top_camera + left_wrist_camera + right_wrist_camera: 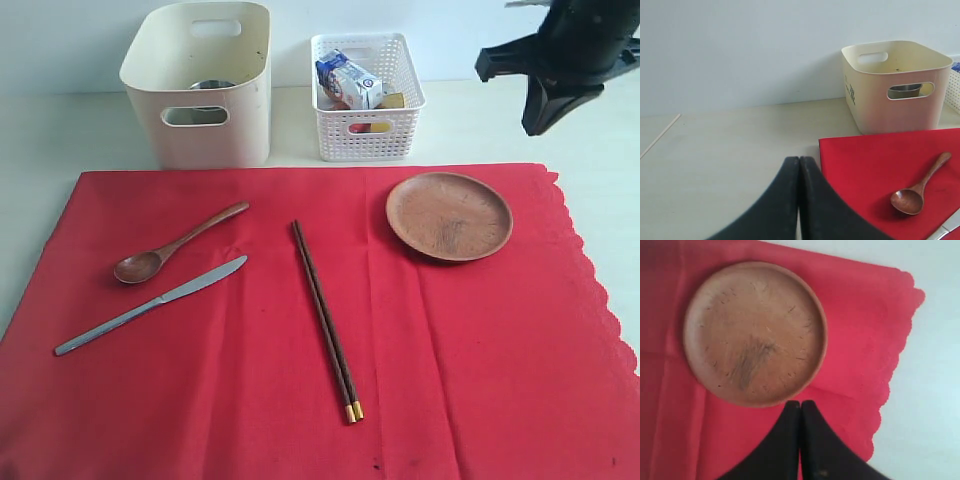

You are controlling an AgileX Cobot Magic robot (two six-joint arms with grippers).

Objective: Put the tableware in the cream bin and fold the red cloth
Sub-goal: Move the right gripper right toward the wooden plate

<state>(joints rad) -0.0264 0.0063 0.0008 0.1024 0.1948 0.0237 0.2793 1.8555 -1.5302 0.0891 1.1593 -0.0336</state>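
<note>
The left gripper point(799, 160) and right gripper point(800, 404) were pinched tight on nothing, the plate point(755, 332) down in front of the right fingers point(790, 417)

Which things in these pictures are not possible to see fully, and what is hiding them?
Exterior view: contents of the cream bin; its wall hides all but a bit of a steel item.
Exterior view: the yellow items in the white basket, behind its lattice and the milk carton.
Exterior view: the red cloth, near edge cut by the picture's bottom.
Left wrist view: the knife, cut off at the corner.
</note>
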